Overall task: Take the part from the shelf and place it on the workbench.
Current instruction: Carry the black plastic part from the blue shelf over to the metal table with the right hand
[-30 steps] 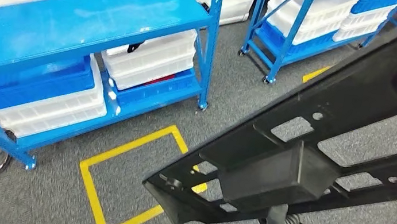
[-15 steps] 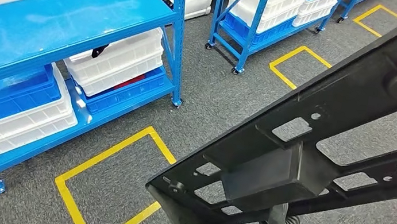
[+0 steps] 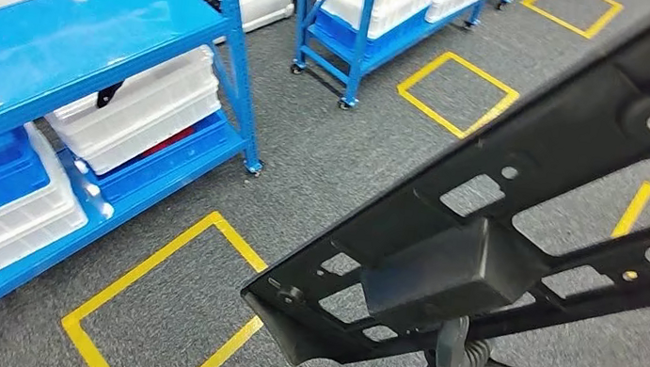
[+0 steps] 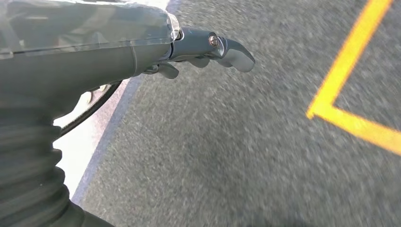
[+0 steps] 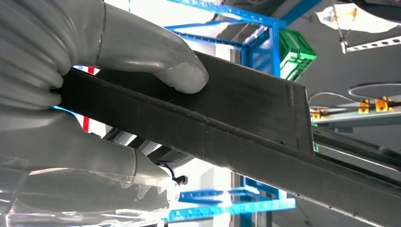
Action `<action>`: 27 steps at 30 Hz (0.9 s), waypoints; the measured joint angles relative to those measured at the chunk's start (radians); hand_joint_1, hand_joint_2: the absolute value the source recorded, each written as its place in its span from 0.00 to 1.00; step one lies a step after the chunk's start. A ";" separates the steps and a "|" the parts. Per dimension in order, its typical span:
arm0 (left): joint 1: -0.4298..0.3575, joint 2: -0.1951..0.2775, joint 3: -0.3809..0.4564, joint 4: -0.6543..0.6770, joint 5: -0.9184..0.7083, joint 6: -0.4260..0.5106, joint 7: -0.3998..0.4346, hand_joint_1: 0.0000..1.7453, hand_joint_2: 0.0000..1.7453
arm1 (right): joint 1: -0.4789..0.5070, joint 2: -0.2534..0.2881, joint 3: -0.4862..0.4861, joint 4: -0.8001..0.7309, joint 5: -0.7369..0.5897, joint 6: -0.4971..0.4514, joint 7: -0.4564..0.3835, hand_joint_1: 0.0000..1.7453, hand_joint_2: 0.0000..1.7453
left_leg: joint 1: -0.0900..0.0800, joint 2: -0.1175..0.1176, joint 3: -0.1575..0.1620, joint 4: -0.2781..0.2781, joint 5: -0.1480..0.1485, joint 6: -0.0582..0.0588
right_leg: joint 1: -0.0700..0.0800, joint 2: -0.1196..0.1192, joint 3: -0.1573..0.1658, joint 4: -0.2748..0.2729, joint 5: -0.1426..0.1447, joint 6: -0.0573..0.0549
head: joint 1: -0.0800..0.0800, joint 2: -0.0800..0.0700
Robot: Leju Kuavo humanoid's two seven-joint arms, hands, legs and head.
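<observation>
Right hand (image 5: 94, 90) carrying the black part (image 3: 504, 236) above grey floor (image 3: 332, 175).
Part crosses head view's right half; thumb and fingers clamp its edge. Left hand (image 4: 189, 49) empty, fingers loosely curled. Blue shelf (image 3: 83, 47) upper left.

The black part (image 3: 523, 238) runs off the head view at 2 o'clock, so its far end is cut off. It hides the right hand (image 5: 71, 94) from above. The left wrist view's floor (image 4: 236, 142) is pretty blurry, left hand (image 4: 208, 49) partly cut off.
</observation>
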 joint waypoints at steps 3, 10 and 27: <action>0.002 -0.004 0.002 0.000 0.004 -0.006 0.013 0.00 1.00 | -0.013 0.000 0.012 0.004 -0.004 -0.002 0.011 1.00 1.00 | 0.005 -0.063 -0.082 0.175 -0.086 -0.008 | -0.003 0.032 0.004 -0.005 0.003 -0.010 | -0.005 0.000; 0.005 -0.006 0.011 0.000 0.027 -0.026 0.046 0.00 1.00 | -0.014 0.000 0.033 0.006 -0.012 -0.008 0.021 1.00 1.00 | 0.016 -0.122 -0.033 0.020 0.034 -0.013 | -0.009 0.116 -0.006 0.030 -0.014 0.009 | -0.009 0.000; 0.002 0.005 0.031 0.000 0.048 -0.187 0.076 0.00 1.00 | 0.007 -0.033 0.036 -0.024 -0.018 -0.022 -0.011 1.00 1.00 | -0.003 0.008 -0.010 -0.013 0.028 0.021 | 0.015 -0.026 -0.014 0.027 -0.015 0.012 | 0.003 0.000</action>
